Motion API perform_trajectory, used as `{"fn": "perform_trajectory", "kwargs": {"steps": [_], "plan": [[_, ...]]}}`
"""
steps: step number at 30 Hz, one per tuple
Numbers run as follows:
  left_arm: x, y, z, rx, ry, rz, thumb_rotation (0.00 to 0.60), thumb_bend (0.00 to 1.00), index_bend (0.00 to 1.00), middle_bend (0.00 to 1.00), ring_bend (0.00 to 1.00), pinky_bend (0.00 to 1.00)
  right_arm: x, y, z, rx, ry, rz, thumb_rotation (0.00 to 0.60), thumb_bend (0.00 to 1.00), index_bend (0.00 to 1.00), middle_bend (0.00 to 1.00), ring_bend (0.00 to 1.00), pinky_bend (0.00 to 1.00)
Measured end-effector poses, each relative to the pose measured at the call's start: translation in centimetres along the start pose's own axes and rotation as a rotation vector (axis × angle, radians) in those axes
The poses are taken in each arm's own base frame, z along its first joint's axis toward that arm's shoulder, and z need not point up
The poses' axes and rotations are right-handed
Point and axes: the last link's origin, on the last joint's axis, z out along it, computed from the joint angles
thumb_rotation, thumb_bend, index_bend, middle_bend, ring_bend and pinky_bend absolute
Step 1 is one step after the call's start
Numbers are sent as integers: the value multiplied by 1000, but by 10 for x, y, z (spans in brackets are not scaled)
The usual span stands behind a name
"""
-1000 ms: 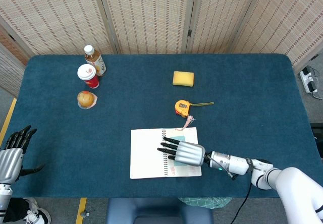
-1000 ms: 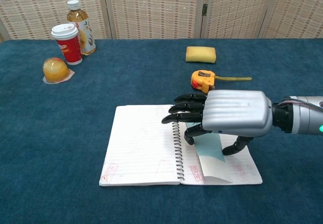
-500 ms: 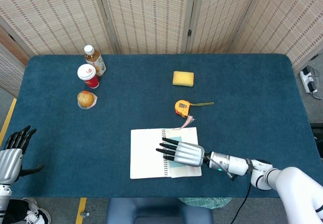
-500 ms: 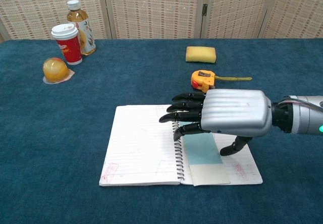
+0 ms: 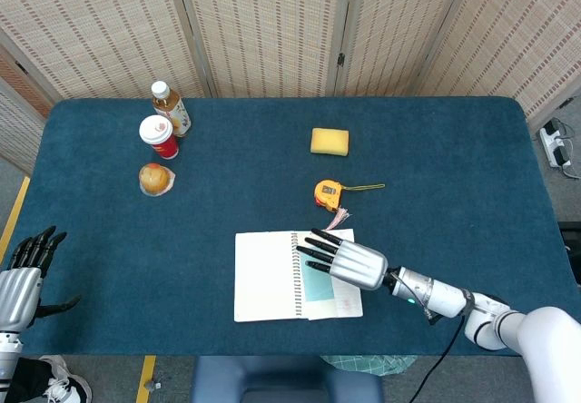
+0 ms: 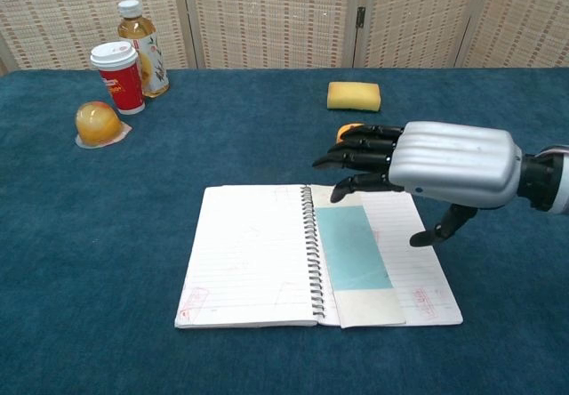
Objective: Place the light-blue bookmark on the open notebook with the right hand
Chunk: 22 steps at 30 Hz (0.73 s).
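Note:
The open spiral notebook (image 6: 253, 257) (image 5: 266, 274) lies at the table's front middle. A light-blue bookmark (image 6: 352, 246) (image 5: 317, 285) rests flat on its right page, next to the spiral. My right hand (image 6: 436, 165) (image 5: 352, 260) hovers above the right page's far edge, fingers spread and straight, holding nothing and clear of the bookmark. At the far left edge of the head view, my left hand (image 5: 23, 273) stays off the table with fingers apart and empty; the chest view does not show it.
An orange tape measure (image 5: 328, 192) sits just behind the notebook, partly hidden by my right hand in the chest view. Farther back lies a yellow sponge (image 6: 353, 95). At the back left stand a tea bottle (image 6: 140, 44), a red cup (image 6: 116, 76) and an orange fruit (image 6: 97, 122).
My right hand let go of the bookmark, which now lies flat on the right page. The hand rose and drew back to the right. The left hand stayed still.

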Motion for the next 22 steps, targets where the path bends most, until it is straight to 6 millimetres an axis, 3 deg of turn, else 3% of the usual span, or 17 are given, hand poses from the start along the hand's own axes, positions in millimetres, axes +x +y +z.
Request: {"fn": "perform_trajectory", "kwargs": {"steps": [10,12,16,22], "plan": [[-1,2,-1,-10,6,8,600,149,102,34,0,0,14,9,-52,-296,44,321,600,182,135,49,1,0],[0,3,-1,-16,9,8,600,149,102,34,0,0,17,8,-71,-374,48,394,600,164,114,47,0,0],[-2,9,-3,-53,19,12,600,150,102,34,0,0,16,8,-119,-595,72,475,600,5,20,3,0,0],[-4,18,-5,-111,42,6,600,148,70,34,0,0,23,-4,-206,-997,75,409,600,0,0,0,0,0]]}}
